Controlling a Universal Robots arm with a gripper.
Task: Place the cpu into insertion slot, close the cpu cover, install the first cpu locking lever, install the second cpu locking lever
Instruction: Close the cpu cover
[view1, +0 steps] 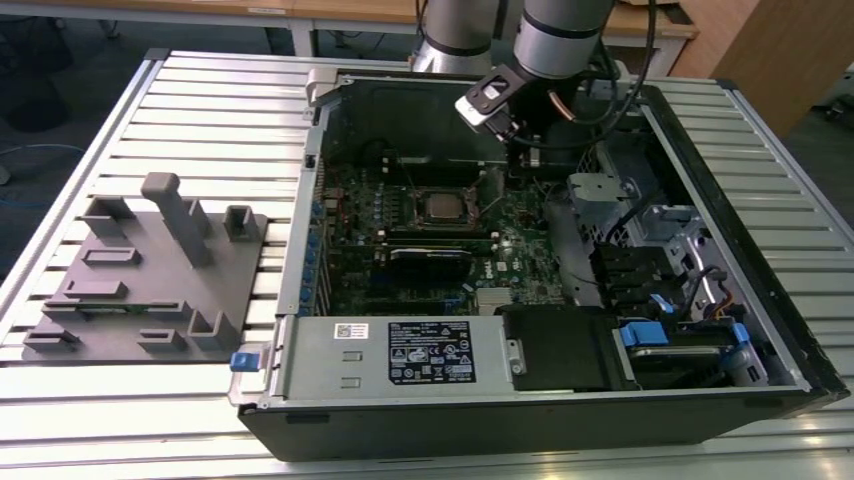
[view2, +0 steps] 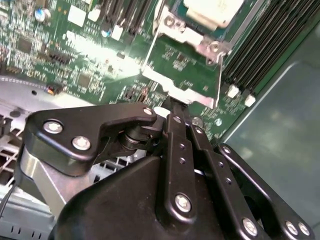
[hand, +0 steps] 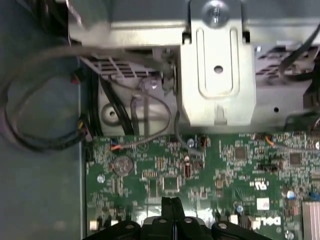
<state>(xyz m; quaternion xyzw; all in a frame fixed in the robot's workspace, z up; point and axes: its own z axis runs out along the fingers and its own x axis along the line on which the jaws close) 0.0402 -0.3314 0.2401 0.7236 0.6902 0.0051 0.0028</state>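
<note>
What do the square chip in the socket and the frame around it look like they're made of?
The cpu looks metal-topped: a pale, matte silvery-beige face. The cpu cover seems thin stamped sheet metal, silvery, with bright glints on its edges. The alloy cannot be told.

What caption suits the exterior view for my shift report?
Arm's gripper hangs inside the open computer case, near the chip on the green board.

cpu (view1: 446, 208) in insertion slot (view1: 415, 208) | case (view1: 534, 425) on table (view1: 200, 110) | fixture block (view1: 134, 290) at exterior view's left of case
</note>
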